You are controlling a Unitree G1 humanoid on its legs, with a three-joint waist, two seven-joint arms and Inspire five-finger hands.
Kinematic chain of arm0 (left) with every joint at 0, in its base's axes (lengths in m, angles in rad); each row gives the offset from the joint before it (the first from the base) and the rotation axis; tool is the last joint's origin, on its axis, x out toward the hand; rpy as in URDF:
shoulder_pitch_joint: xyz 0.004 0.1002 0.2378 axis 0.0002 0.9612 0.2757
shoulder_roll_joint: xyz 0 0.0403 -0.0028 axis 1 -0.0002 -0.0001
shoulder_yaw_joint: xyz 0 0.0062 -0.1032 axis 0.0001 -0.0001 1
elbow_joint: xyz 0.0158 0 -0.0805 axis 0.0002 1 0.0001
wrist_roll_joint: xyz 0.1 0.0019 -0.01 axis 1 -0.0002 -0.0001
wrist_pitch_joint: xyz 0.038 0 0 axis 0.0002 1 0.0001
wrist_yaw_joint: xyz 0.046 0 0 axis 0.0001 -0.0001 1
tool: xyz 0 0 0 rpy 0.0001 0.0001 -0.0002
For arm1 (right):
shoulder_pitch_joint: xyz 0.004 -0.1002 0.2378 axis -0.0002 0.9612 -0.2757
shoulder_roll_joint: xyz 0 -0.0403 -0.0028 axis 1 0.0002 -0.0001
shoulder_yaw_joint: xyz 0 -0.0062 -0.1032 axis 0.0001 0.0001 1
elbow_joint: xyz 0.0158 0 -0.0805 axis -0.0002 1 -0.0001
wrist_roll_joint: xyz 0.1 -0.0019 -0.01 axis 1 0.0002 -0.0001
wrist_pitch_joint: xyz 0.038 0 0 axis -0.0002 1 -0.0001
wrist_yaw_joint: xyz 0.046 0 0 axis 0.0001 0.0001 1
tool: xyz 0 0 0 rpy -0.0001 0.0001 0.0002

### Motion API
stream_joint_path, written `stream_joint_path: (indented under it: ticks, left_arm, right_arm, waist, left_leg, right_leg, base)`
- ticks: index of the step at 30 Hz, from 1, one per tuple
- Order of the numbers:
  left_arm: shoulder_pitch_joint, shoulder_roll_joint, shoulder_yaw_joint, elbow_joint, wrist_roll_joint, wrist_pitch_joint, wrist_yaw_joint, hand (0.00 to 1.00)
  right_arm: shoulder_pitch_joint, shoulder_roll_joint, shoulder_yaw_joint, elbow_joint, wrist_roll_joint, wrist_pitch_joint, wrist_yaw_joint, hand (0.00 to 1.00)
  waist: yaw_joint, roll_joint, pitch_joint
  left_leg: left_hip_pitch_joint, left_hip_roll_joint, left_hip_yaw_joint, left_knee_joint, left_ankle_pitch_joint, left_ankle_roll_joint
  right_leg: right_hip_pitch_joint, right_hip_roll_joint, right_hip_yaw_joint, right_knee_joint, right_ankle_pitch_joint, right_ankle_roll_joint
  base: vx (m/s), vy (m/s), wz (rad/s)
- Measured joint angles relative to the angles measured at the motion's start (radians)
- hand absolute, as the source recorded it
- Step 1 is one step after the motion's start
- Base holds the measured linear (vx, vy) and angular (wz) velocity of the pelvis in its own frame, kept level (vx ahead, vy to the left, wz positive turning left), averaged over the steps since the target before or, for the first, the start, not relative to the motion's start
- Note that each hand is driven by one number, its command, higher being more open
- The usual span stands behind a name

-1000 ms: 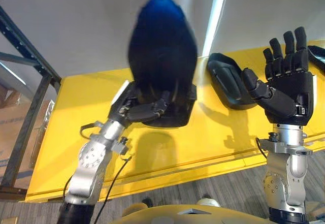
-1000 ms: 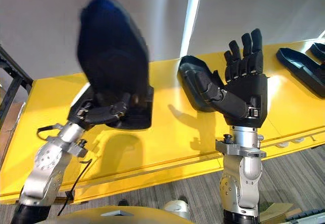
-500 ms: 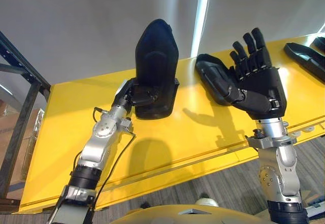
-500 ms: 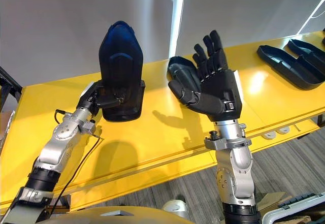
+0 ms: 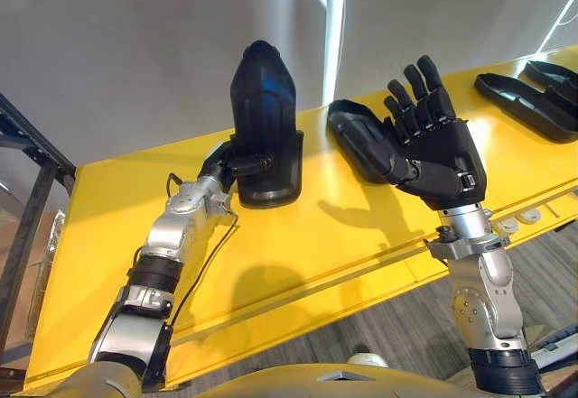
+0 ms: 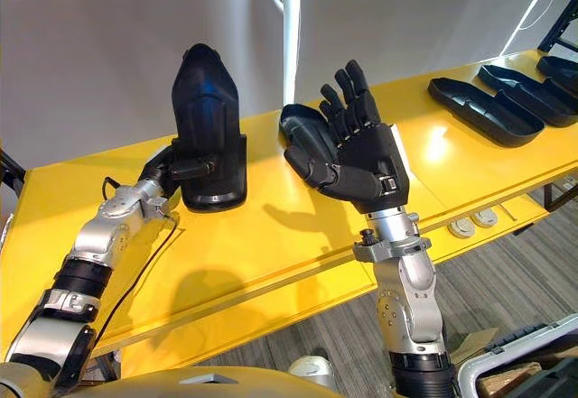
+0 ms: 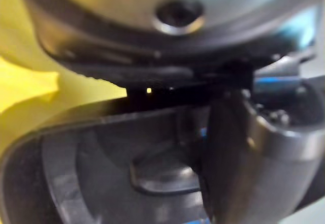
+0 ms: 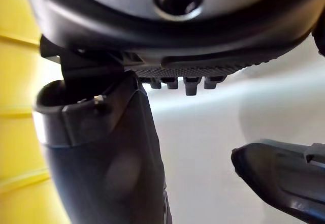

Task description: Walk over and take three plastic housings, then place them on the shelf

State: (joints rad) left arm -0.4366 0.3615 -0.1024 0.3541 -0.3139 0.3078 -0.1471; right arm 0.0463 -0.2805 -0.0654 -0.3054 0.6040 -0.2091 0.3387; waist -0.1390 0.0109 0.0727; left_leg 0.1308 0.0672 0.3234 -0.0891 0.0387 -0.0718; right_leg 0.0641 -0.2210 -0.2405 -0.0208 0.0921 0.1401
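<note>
A black plastic housing [image 5: 264, 118] stands upright with its lower end on the yellow surface [image 5: 298, 236]. My left hand [image 5: 226, 159] is shut on its lower side, thumb across the edge; the left wrist view looks into the housing's hollow inside [image 7: 101, 173] past the thumb [image 7: 238, 153]. My right hand [image 6: 361, 168] is raised, open, palm toward the camera, holding nothing. Just behind it a second black housing [image 6: 302, 132] lies on the yellow surface, partly hidden by the fingers. The right wrist view catches the end of a housing [image 8: 284, 173] beyond the thumb [image 8: 101, 148].
More black housings [image 6: 474, 109] [image 6: 528, 82] lie at the far right of the yellow surface. A pale wall rises right behind it. A dark metal frame [image 5: 27, 226] stands at the left end. Small round white caps [image 6: 470, 225] sit at the front edge.
My left arm has stretched forward and carried the housing away from the camera, down to stand on the yellow surface. The right hand stays raised and open. The camera has shifted.
</note>
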Motion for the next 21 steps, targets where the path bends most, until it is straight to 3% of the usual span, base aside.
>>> stream_joint_path:
  ticks: [2,3,9,21]
  left_arm:
    - [0.0,-0.001,0.0,0.004,-0.005,0.003,0.003,0.0]
    - [0.0,-0.001,0.0,0.011,-0.017,0.005,0.006,1.0]
    - [0.007,-0.006,-0.002,0.063,-0.038,0.05,0.015,1.0]
    - [0.013,-0.036,-0.02,0.07,0.003,0.041,0.054,1.0]
  right_arm:
    - [-0.002,0.0,0.0,0.0,0.0,0.001,0.001,1.0]
    - [-0.002,0.0,0.0,0.0,0.0,0.004,0.001,1.0]
    - [-0.013,0.0,0.003,0.0,0.0,0.007,0.003,1.0]
    - [-0.033,0.001,0.041,0.0,-0.001,0.008,-0.005,1.0]
  waist:
    - [0.0,0.0,0.0]
    - [0.0,-0.001,0.0]
    - [0.001,-0.005,-0.001]
    - [0.004,-0.014,0.002]
  left_leg:
    - [0.0,0.001,0.0,0.0,0.003,0.0]
    - [0.0,0.002,0.0,0.0,0.004,0.0]
    - [0.0,0.012,-0.002,-0.001,0.014,-0.006]
    - [-0.006,0.015,-0.014,-0.002,0.032,-0.007]
  right_leg:
    - [-0.001,0.001,0.001,0.0,0.0,0.0]
    - [-0.001,0.002,0.001,0.0,0.0,0.0]
    - [-0.002,0.012,0.0,0.0,0.001,0.001]
    - [-0.005,0.018,-0.007,0.003,-0.003,0.007]
  base:
    - [0.0,0.0,0.0]
    - [0.0,0.0,0.0]
    - [0.0,0.0,0.0]
    - [0.0,0.0,0.0]
